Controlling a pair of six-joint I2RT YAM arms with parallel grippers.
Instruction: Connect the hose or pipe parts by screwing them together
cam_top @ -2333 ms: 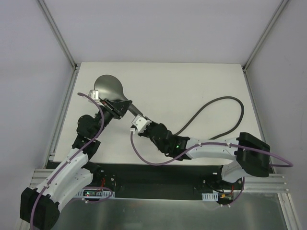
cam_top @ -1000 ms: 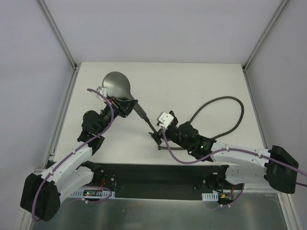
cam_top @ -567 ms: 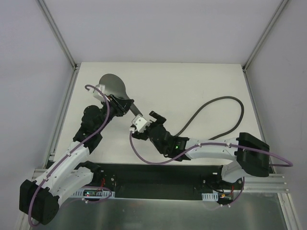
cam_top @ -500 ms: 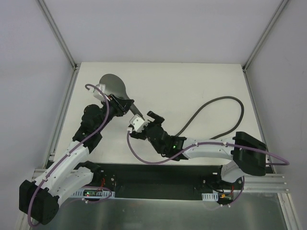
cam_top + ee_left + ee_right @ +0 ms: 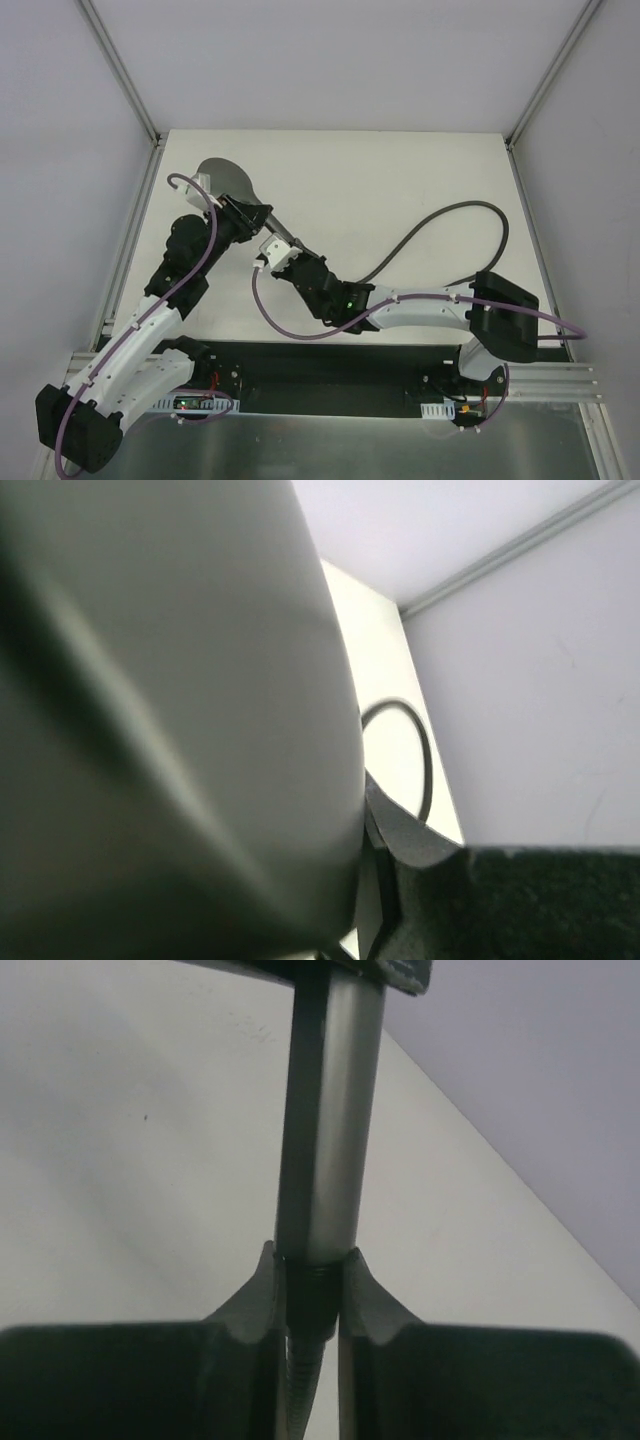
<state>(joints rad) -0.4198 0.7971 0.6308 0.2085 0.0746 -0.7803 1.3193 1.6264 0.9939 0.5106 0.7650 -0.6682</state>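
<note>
The grey shower head [image 5: 222,178] is held up at the left, its tapered handle [image 5: 280,232] pointing toward the right arm. My left gripper [image 5: 248,215] is shut on the shower head's neck; in the left wrist view the blurred head [image 5: 170,710] fills the frame beside one finger [image 5: 410,835]. My right gripper [image 5: 289,250] is shut on the hose's dark threaded end fitting [image 5: 312,1295], which butts against the handle's end [image 5: 325,1110]. The ribbed hose [image 5: 300,1385] trails back between the fingers. Its dark-grey length [image 5: 460,208] loops over the table at the right.
The white table [image 5: 400,170] is bounded by metal frame rails [image 5: 130,240] at left and right and white walls behind. Purple cables [image 5: 275,320] hang along both arms. The hose loop [image 5: 415,750] lies near the right rail.
My right gripper has moved left to the handle's end and shut on the hose fitting. The left arm has shifted the shower head slightly left.
</note>
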